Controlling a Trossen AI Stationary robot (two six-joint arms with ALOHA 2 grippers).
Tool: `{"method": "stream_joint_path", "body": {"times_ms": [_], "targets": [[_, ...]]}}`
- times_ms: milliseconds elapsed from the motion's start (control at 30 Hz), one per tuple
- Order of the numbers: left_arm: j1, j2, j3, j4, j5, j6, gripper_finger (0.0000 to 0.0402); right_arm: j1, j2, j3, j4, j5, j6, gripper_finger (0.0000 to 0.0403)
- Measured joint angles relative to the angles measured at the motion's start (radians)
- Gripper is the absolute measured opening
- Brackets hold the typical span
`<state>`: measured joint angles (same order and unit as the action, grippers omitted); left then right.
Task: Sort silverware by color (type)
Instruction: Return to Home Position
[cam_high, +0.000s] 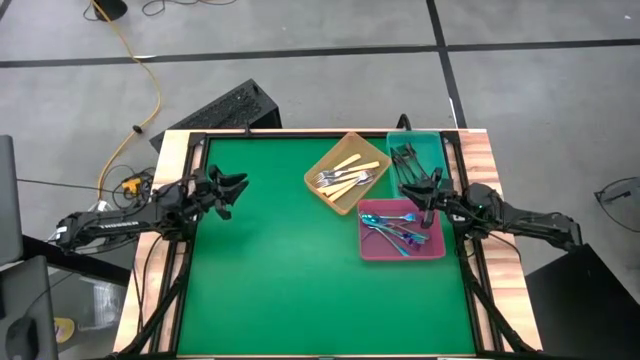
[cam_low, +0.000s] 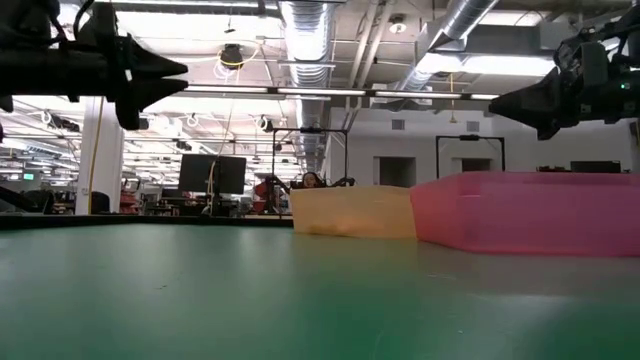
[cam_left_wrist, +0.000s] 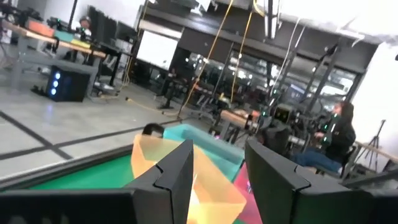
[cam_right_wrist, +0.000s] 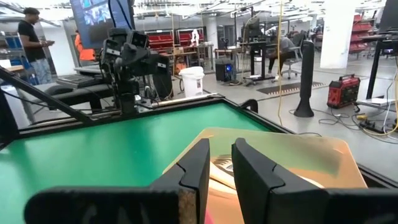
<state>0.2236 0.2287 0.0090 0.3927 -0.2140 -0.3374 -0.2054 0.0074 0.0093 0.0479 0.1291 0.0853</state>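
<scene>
From above, I see cream forks in the orange tray, black forks in the teal tray and blue silverware in the pink tray. The left gripper hovers at the surface's left edge, the right gripper above the trays. Left wrist view: jaws apart, empty. Right wrist view: narrow gap, empty.

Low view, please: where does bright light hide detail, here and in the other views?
Low view: ceiling lights leave the left gripper and right gripper as dark silhouettes. Left wrist view: part of the background is blown out white. High view: even light, forks plainly visible.
</scene>
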Motion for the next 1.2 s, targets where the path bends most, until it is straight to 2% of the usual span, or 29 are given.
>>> {"method": "stream_joint_path", "body": {"times_ms": [200,467,1200], "targets": [[0.0,0.0,-0.001,-0.105,-0.001,0.0,0.0129,0.0,0.0,0.0,-0.003,0.0,0.0,0.0093],[0.0,0.0,-0.001,-0.338,-0.001,0.006,0.0129,0.0,0.0,0.0,-0.006,0.0,0.001,0.0093],[-0.001,0.007,0.013,-0.38,0.02,0.022,0.0129,0.0,0.0,0.0,-0.009,0.0,0.002,0.0093]]}}
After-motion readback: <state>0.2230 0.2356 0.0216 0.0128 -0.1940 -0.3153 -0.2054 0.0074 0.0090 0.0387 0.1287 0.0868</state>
